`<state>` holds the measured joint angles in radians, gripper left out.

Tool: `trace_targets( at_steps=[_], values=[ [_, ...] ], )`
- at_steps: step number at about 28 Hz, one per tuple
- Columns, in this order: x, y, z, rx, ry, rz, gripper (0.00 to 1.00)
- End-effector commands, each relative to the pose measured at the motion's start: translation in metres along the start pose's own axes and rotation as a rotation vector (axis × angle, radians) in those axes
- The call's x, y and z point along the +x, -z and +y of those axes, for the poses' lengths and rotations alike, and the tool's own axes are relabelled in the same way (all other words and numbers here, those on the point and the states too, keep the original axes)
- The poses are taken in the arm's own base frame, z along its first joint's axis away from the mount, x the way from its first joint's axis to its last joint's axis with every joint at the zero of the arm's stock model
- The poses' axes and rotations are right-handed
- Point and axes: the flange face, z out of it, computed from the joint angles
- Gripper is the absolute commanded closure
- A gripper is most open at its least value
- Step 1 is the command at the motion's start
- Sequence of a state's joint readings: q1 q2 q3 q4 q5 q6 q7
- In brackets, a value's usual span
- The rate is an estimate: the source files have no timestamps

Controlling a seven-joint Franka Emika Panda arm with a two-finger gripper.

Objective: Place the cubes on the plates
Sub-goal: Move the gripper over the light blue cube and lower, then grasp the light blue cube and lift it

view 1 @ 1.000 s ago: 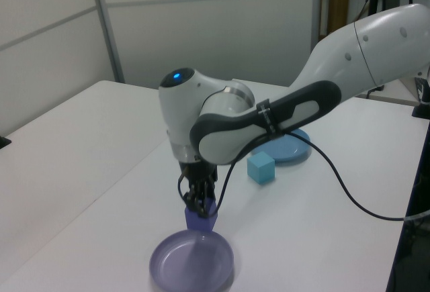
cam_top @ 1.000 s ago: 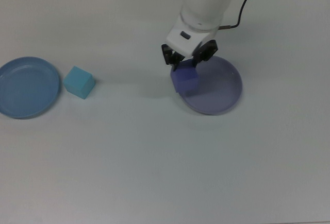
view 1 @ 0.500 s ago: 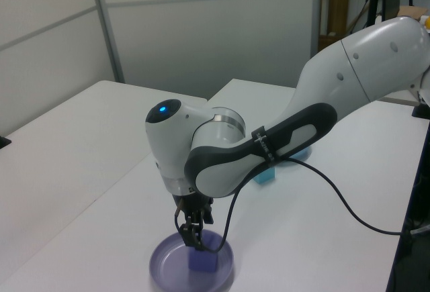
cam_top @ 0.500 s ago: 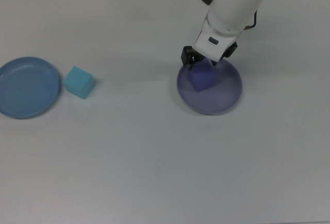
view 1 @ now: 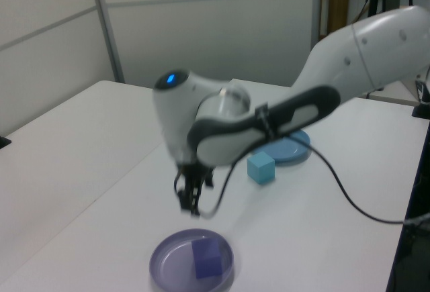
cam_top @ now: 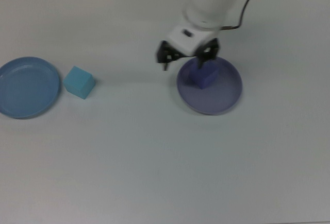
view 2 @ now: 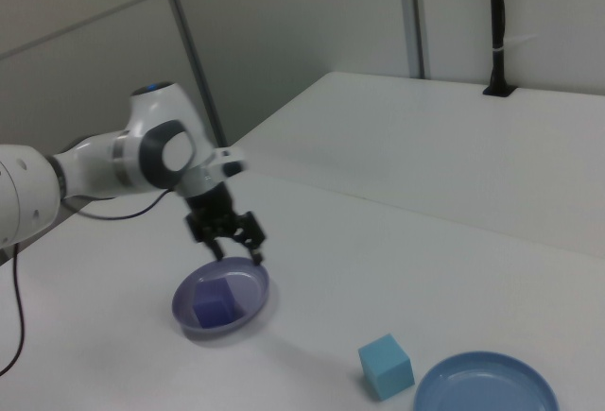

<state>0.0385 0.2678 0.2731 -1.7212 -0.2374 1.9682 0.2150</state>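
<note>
Purple cube [cam_top: 204, 74] in lavender plate [cam_top: 227, 99] | jaws apart, empty, above plate's rim | cyan cube [cam_top: 79, 82] on table beside blue plate [cam_top: 20, 87] | risk: off-centre grasp tips it

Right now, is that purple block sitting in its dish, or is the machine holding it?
In the dish. The purple block rests inside the lavender plate, and the gripper is open, clear of it.

Lab: white tables [view 2: 454, 175], partition walls [view 1: 201, 23].
</note>
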Motion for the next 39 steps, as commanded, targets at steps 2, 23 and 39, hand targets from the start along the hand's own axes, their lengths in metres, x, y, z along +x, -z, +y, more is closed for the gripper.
trace_targets(
  at_steps=[2, 23, 39],
  values=[
    [-0.008, -0.003, 0.128, -0.023, -0.303, -0.007, 0.00],
    [-0.033, -0.122, 0.261, -0.013, -0.667, -0.063, 0.00],
    [-0.036, -0.106, 0.267, -0.020, -0.622, -0.057, 0.00]
  ],
)
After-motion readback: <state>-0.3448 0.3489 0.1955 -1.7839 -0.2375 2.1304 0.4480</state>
